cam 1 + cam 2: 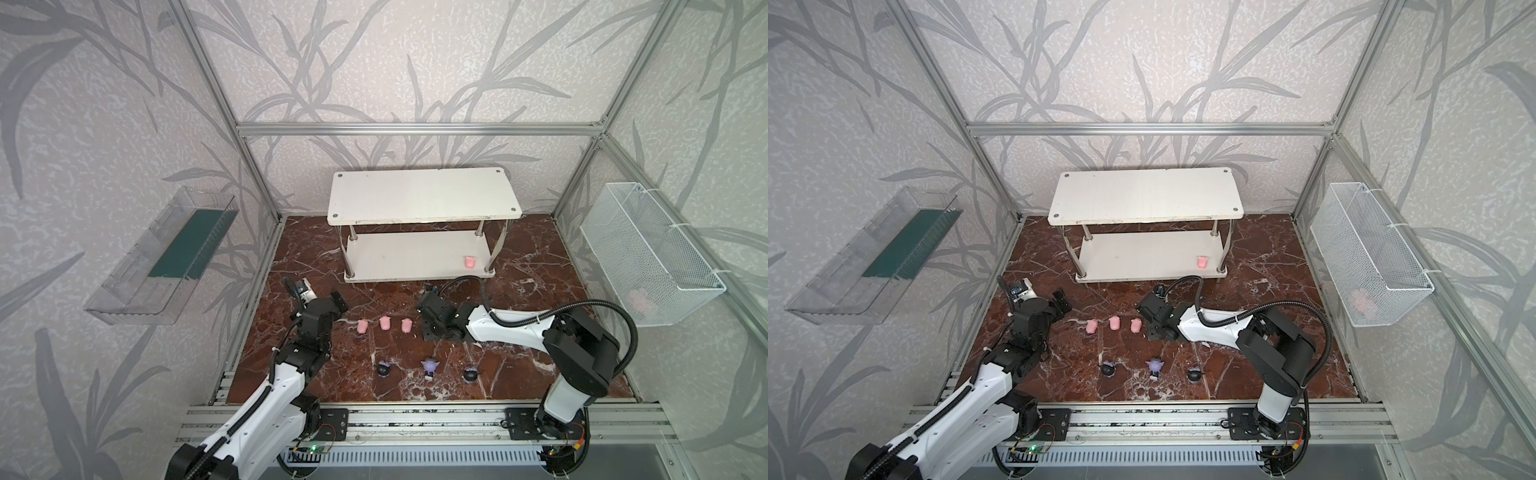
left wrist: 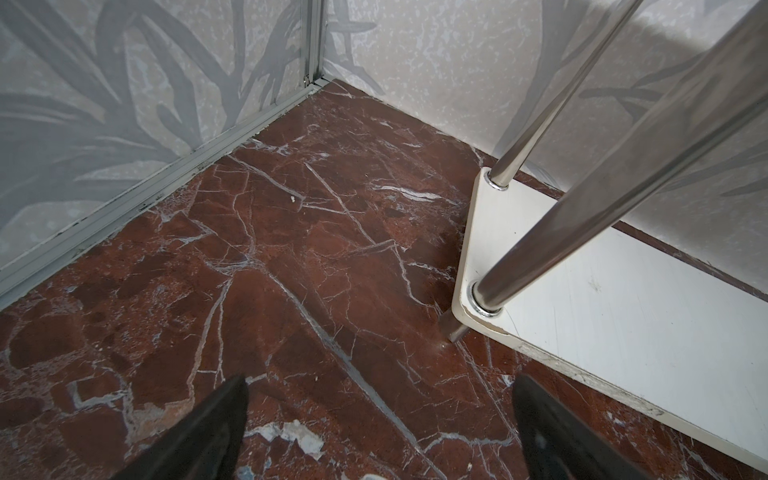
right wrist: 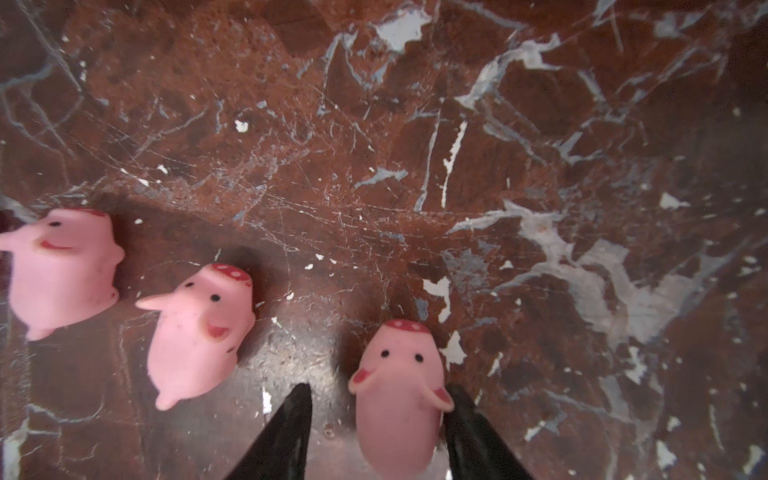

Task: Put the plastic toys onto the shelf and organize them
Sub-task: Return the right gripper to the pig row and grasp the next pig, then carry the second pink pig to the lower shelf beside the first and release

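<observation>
Right gripper [image 3: 380, 388] straddles the end piglet [image 3: 397, 390] of the row of four. One finger touches it and there's a gap on the other side, so it isn't clamped. Left gripper [image 2: 380, 380] is wide open and empty, near the shelf [image 1: 424, 195] corner.

Done: only the shelved piglet [image 1: 469, 262], on the lower tier.

Left: end piglet, other three piglets [image 1: 385, 323], figurines [image 1: 428, 368].

Pink blob [image 1: 640, 300] in the wire basket [image 1: 615, 232] is too blurred to identify.

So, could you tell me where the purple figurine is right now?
In both top views the purple figurine stands at the front of the marble tabletop, between the left black figurine and the right black figurine.
</observation>
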